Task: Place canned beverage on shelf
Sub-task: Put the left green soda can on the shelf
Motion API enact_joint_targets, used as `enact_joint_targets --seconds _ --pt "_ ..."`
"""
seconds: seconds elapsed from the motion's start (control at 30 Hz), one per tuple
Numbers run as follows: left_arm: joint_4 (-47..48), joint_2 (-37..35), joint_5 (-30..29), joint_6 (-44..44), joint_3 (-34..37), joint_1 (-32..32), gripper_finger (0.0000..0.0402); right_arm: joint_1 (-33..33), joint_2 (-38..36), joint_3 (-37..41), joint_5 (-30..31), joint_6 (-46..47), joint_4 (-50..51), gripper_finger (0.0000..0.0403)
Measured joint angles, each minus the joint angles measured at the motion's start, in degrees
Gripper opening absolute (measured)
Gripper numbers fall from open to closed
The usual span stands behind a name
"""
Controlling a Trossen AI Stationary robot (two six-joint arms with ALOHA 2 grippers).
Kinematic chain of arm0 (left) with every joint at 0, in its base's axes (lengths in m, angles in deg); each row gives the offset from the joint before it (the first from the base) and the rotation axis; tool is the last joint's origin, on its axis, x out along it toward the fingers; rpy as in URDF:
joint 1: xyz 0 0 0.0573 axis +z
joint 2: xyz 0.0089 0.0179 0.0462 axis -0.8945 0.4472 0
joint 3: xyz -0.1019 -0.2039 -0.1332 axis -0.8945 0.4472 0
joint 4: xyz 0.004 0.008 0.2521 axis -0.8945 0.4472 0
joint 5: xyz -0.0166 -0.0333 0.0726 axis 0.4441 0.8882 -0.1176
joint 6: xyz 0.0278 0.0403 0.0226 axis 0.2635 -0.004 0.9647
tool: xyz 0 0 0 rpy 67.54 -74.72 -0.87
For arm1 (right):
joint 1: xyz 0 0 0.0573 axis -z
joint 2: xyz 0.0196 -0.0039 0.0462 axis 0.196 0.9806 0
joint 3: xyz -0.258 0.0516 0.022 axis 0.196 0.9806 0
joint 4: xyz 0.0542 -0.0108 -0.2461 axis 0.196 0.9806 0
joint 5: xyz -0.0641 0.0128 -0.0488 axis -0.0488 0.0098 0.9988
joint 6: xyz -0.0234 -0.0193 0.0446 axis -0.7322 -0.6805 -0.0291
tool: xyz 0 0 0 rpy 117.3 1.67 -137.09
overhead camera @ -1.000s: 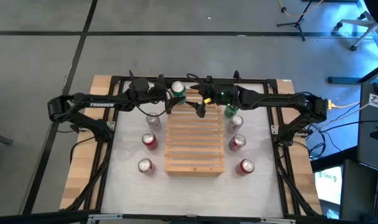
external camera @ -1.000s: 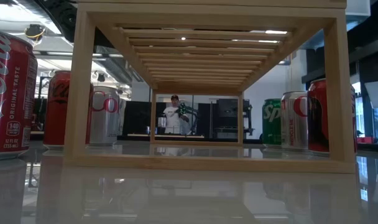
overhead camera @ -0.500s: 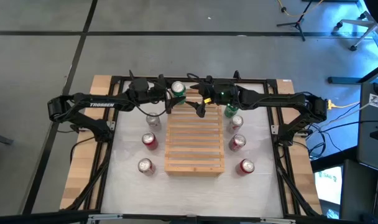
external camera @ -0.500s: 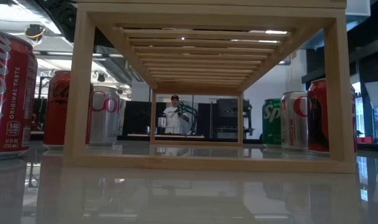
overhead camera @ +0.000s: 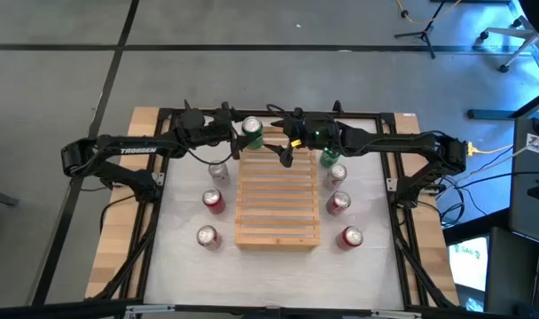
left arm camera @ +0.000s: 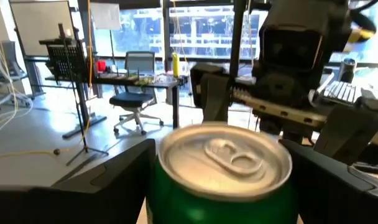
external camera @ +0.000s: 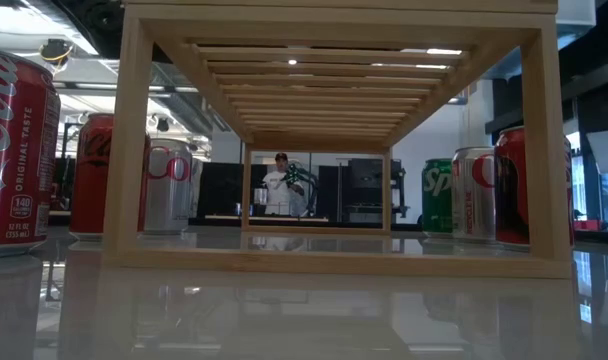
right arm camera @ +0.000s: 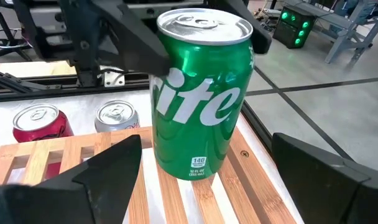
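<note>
A green can (overhead camera: 252, 129) stands upright at the far end of the pale slatted shelf (overhead camera: 278, 208), with my left gripper (overhead camera: 244, 133) shut on it. In the right wrist view the can (right arm camera: 201, 99) has its base at the slats (right arm camera: 176, 199); I cannot tell whether it rests on them or hangs just above. My right gripper (overhead camera: 285, 155) is open over the shelf's far right part. It faces the can and holds nothing. My left gripper pinches the green can's upper side wall (right arm camera: 158, 68) between its two fingers (left arm camera: 124, 177), one on each side just below the rim. The fingers come in level from the table's left. The can is upright, its top (left arm camera: 226, 155) level.
Three cans stand on the table left of the shelf: silver (overhead camera: 219, 171), red (overhead camera: 214, 201) and red (overhead camera: 207, 237). On the right stand several more, among them green (overhead camera: 329, 159) and red (overhead camera: 350, 237). A black frame (overhead camera: 163, 113) rings the table.
My left arm's rear links have swung a little toward the table's left edge, while its gripper stays shut on the green can. The can keeps its place at the shelf's far end, upright.
</note>
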Motion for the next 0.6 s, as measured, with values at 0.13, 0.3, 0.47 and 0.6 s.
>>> enact_joint_targets --seconds 0.13,0.3,0.47,0.6 --pt "-1.4 -0.2 0.2 0.0 0.0 0.0 0.0322 0.0 0.0 0.0 0.0 0.0 0.0 0.0353" --pt "-6.7 -0.2 1.6 0.0 0.0 0.0 0.0322 0.0 0.0 0.0 0.0 0.0 0.0 0.0353" --pt "-9.1 -2.1 1.5 0.2 0.0 0.2 0.0322 0.0 0.0 0.0 0.0 0.0 0.0 0.0353" --pt "-5.5 -6.4 1.3 0.0 0.0 1.2 0.0322 0.0 0.0 0.0 0.0 0.0 0.0 0.0353"
